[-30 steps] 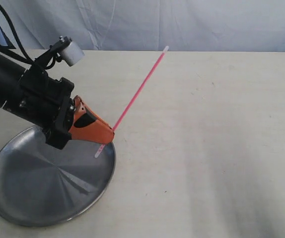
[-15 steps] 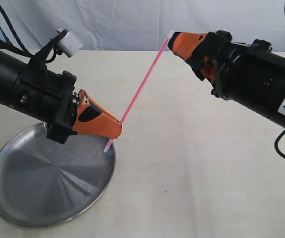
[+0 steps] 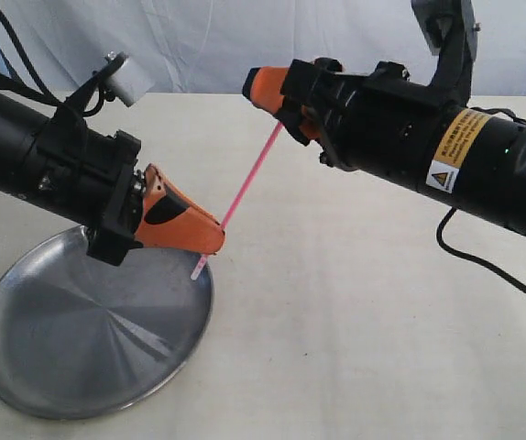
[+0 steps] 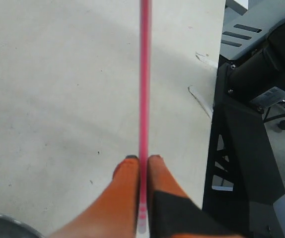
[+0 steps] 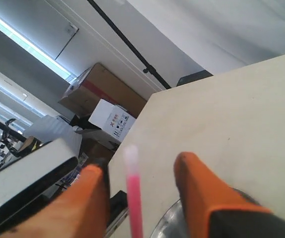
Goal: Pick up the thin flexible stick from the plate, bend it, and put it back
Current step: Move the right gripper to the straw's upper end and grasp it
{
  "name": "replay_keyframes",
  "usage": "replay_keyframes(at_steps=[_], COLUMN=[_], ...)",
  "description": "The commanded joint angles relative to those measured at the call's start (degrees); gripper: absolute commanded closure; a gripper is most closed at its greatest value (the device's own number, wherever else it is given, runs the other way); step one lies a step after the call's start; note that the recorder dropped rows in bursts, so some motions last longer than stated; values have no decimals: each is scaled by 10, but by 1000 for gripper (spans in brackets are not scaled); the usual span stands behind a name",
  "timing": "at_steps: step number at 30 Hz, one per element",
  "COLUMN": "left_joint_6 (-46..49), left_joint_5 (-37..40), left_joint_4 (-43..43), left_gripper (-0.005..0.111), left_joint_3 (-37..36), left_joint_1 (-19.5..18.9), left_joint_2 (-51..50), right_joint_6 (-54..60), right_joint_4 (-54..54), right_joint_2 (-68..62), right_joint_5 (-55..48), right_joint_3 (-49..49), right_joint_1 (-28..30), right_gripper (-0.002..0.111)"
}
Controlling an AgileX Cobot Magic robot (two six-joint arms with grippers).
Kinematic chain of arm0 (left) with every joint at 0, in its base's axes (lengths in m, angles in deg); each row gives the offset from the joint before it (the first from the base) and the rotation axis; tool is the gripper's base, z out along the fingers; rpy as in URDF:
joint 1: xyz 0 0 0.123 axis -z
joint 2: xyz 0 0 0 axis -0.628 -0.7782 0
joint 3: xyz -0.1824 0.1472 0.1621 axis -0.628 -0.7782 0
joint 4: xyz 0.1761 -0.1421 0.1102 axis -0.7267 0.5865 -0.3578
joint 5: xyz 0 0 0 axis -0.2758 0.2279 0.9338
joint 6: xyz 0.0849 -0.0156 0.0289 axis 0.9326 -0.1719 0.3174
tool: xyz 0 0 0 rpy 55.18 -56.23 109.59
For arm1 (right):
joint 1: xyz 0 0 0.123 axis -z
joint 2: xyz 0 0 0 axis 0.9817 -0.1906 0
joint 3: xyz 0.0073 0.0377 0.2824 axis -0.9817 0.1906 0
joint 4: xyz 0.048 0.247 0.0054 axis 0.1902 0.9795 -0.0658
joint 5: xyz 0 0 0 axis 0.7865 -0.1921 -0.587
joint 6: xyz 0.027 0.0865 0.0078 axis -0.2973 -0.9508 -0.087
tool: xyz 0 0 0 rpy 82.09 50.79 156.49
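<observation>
The thin pink stick [image 3: 250,180] slants up from my left gripper [image 3: 215,240], which is shut on it near its lower whitish tip, just above the steel plate's [image 3: 61,357] far rim. In the left wrist view the stick [image 4: 144,74] runs straight out from between the closed orange fingers [image 4: 127,188]. My right gripper [image 3: 272,92] has come over the stick's upper end, which is hidden behind it in the exterior view. In the right wrist view the pale tip of the stick [image 5: 132,193] stands between the spread orange fingers [image 5: 194,183], touching neither. My right gripper [image 5: 140,166] is open.
The plate sits at the front left of the pale table [image 3: 364,302]. Both black arms reach over the table's middle. A white cloth backdrop [image 3: 245,46] hangs behind. A black stand [image 4: 247,148] is beside the table's edge in the left wrist view.
The right arm has come in from the right and slid leftward until its open fingers straddle the stick's upper tip. The left gripper rose slightly a second ago and now holds still.
</observation>
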Motion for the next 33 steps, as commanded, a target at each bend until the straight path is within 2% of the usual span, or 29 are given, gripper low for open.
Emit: replay_keyframes(at_steps=[1,3,11,14,18,20,22,25,31,33], left_joint_6=[4,4,0,0,-1,-9,-20,-46,-60,-60], left_joint_5=[-2,-2,7,16,17,17,9,-3,-9,-9], left_joint_4=[5,5,-1,-1,-2,-4,-9,-42,-67,-68], left_gripper=[107,107,105,95,72,64,63,69,106,107], left_joint_3=[-1,-1,-1,-1,-1,-1,-1,-1,-1,-1], left_joint_1=[3,3,3,3,3,3,3,3,3,3], left_joint_2=[4,4,4,4,3,2,-1,-2,-2,-2], right_joint_6=[-2,-6,-23,-25,-37,-47,-50,-50,-51,-51], right_joint_4=[-15,-21,-29,-34,-44,-48,-50,-52,-52,-52], right_joint_2=[-4,-4,-4,-4,-4,-4,-4,-4,-4,-4], right_joint_5=[4,4,10,23,31,31,31,34,40,40], right_joint_3=[-5,-5,-5,-5,-5,-5,-5,-5,-5,-5], right_joint_1=[-1,-1,-1,-1,-1,-1,-1,-1,-1,-1], right_gripper=[97,109,108,108,108,108,108,108,108,108])
